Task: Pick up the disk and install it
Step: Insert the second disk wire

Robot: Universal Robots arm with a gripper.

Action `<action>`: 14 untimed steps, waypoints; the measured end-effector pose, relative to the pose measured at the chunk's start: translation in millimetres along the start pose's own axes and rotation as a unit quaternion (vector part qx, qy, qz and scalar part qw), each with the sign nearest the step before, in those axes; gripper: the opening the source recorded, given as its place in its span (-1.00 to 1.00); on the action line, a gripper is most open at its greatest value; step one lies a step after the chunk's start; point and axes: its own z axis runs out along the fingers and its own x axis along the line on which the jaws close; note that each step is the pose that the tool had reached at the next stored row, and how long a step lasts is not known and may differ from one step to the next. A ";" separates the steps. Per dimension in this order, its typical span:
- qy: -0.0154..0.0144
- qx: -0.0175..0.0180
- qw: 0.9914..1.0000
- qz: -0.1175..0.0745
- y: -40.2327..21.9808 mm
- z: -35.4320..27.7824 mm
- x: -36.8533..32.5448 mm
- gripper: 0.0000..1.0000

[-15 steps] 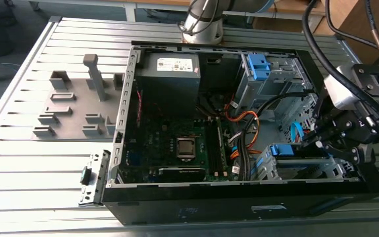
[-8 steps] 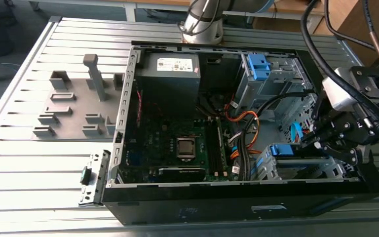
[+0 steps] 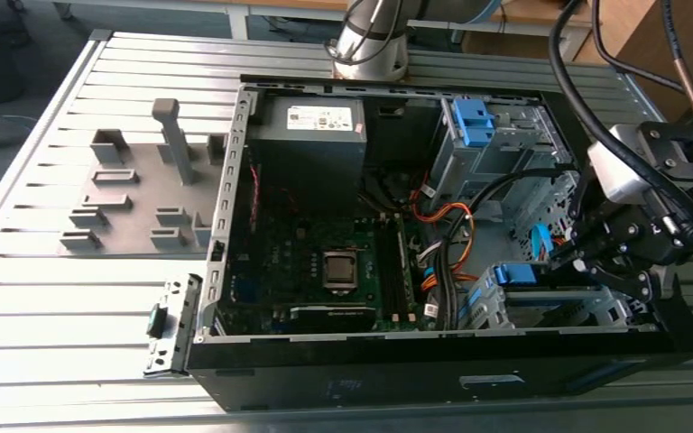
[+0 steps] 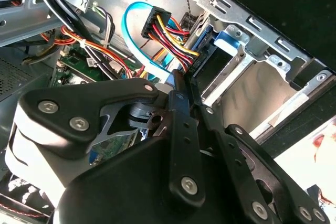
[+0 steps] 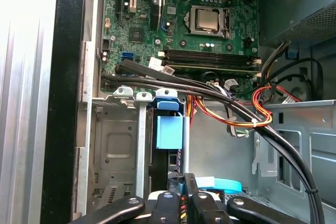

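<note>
Inside the computer case point(image 3: 443, 372), end effector point(image 5: 190, 181) pinched shut, just beside the disk point(image 5: 169, 132)

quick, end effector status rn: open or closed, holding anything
end effector: closed, most likely the thin blue cable in its grip

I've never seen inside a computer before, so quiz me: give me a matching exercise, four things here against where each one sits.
1 disk
2 processor chip
3 grey power box
4 grey holder tray

A on the slatted table, outside the case
B middle of the green board
C in the metal cage by the gripper
D case corner, white sticker on top

Pairs: 1-C, 2-B, 3-D, 4-A
</note>
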 end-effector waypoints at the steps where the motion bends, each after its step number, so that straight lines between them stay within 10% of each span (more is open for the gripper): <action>1: 0.000 0.000 1.000 0.000 0.0 0.0 0.0 -0.66; 9: -0.001 0.000 1.000 0.000 0.1 -1.6 -0.3 -0.55; 14: -0.003 0.000 1.000 0.000 1.5 -18.1 -2.8 -0.55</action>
